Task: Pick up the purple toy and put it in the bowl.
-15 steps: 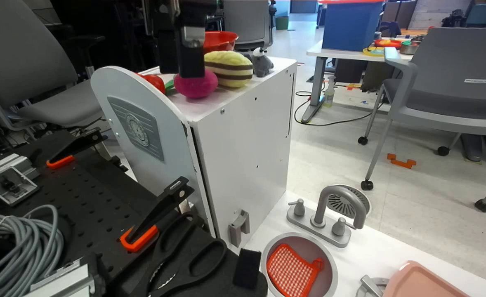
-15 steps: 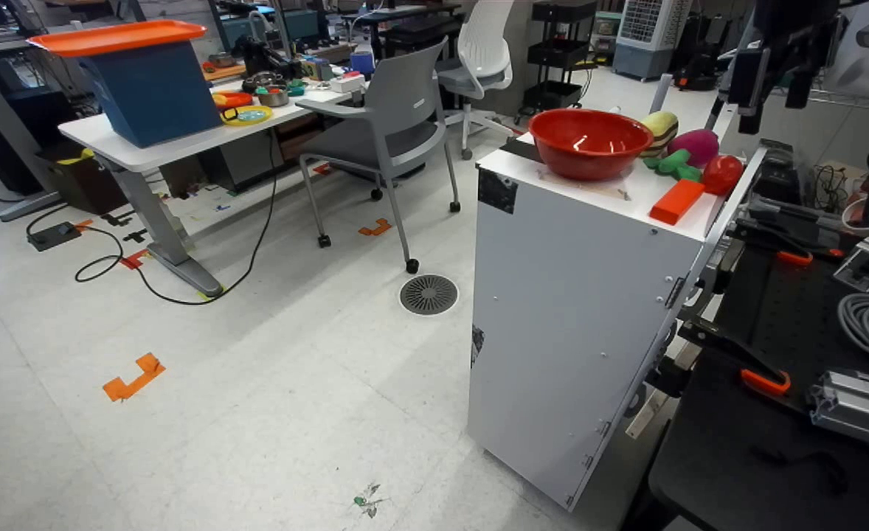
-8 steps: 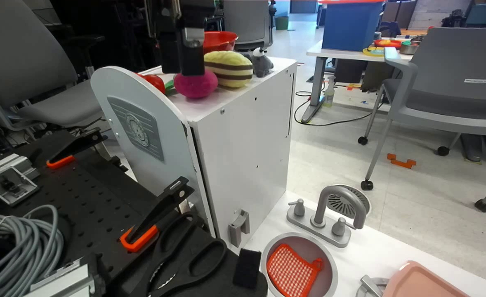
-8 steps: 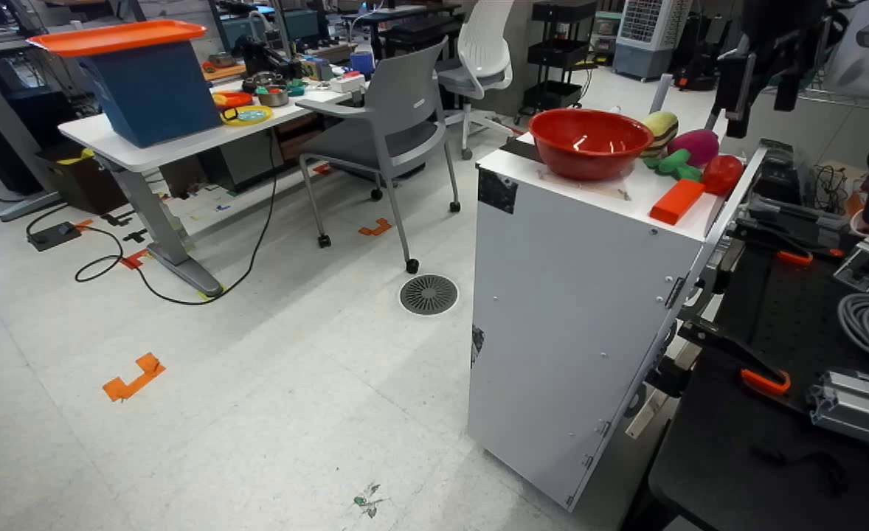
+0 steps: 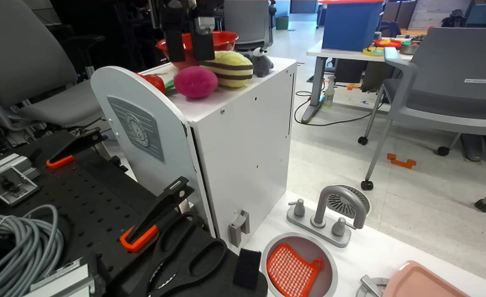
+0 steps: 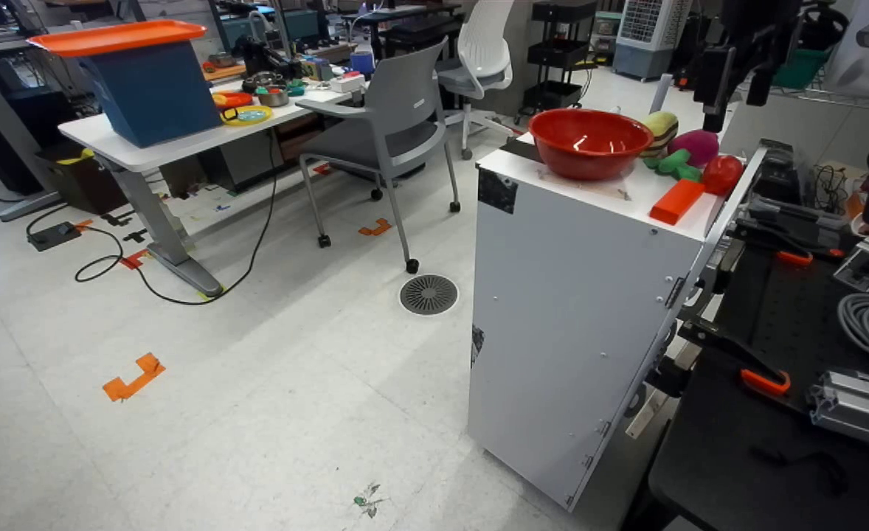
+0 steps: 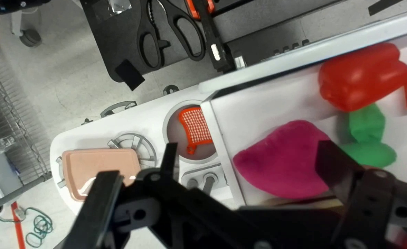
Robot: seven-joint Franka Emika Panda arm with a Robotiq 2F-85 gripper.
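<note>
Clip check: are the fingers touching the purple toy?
Apart: in an exterior view, the fingers end above the purple toy, with a visible gap beneath both tips.

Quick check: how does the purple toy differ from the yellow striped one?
The purple toy is plain magenta, while the striped toy is yellow with dark bands. In an exterior view the purple toy looks smaller than the striped toy. In the wrist view the purple toy shows nearly whole, the striped toy only as a sliver. Both are rounded and rest on the white cabinet top, outside the bowl.
</note>
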